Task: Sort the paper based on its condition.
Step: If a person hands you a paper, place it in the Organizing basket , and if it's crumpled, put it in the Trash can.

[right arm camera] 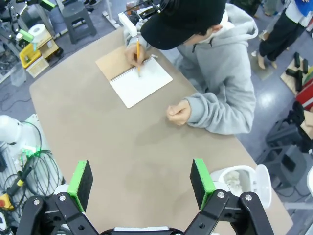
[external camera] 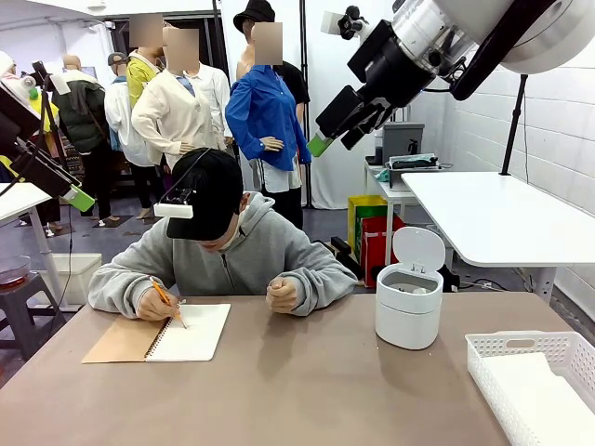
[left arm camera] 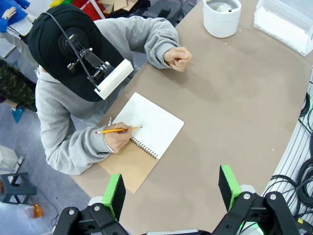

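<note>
Both grippers sit high above the table with jaws spread wide and nothing between the green pads: left gripper (left arm camera: 171, 193) at the left end by the notebook, right gripper (right arm camera: 142, 181) over bare tabletop near the bin. Worktop (external camera: 307, 381) is a plain brown-grey surface, uncluttered. Spiral notebook (external camera: 163, 334) lies open near the far left corner, kraft cover folded out to the left; its top white page (left arm camera: 151, 122) is the paper in play, still bound in. A person in a grey hoodie and black cap leans over it from the far edge, one hand (left arm camera: 117, 137) holding a yellow pencil (left arm camera: 117, 130) on the page, other fist (external camera: 282, 295) resting on the table. White bin (external camera: 409, 302), lid up, stands right of centre; white lattice basket (external camera: 535, 381) fills the near right corner. Behind: white side table (external camera: 502, 218), white walls.
</note>
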You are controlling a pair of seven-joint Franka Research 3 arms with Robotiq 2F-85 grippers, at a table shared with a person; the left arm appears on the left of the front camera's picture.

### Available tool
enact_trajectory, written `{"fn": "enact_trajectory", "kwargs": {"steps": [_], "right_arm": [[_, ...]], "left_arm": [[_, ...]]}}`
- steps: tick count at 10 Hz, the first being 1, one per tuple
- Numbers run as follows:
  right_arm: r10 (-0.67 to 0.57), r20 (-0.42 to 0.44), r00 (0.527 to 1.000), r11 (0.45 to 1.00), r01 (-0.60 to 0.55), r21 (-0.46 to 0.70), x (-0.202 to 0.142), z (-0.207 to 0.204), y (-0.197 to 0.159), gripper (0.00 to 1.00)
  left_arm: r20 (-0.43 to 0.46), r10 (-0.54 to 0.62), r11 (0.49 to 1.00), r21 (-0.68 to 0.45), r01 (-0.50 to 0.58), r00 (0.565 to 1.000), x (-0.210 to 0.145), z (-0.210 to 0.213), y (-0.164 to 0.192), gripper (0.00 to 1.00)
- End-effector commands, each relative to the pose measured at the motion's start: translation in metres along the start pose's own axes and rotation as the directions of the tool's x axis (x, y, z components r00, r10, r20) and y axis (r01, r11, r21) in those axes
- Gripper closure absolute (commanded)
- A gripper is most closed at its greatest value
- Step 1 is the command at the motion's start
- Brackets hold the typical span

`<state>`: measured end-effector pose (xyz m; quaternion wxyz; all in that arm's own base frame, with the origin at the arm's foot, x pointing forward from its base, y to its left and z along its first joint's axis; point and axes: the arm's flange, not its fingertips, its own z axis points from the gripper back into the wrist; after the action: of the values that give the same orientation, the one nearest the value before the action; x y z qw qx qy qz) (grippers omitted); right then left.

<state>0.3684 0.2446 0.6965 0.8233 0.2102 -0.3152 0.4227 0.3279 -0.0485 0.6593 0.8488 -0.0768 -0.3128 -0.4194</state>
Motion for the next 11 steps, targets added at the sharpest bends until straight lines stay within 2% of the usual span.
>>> {"fn": "enact_trajectory", "kwargs": {"steps": [1,11], "right_arm": [[0.0,-0.003,1.0,1.0,0.0,-0.006,-0.0001,0.0003,-0.0002,0.0],[0.0,-0.003,1.0,1.0,0.0,-0.006,-0.0001,0.0003,-0.0002,0.0]], "left_arm": [[-0.001,0.001,1.0,0.002,-0.001,1.0,-0.0007,0.0,-0.0001,0.0],[-0.001,0.001,1.0,0.002,-0.001,1.0,-0.0007,0.0,-0.0001,0.0]]}}
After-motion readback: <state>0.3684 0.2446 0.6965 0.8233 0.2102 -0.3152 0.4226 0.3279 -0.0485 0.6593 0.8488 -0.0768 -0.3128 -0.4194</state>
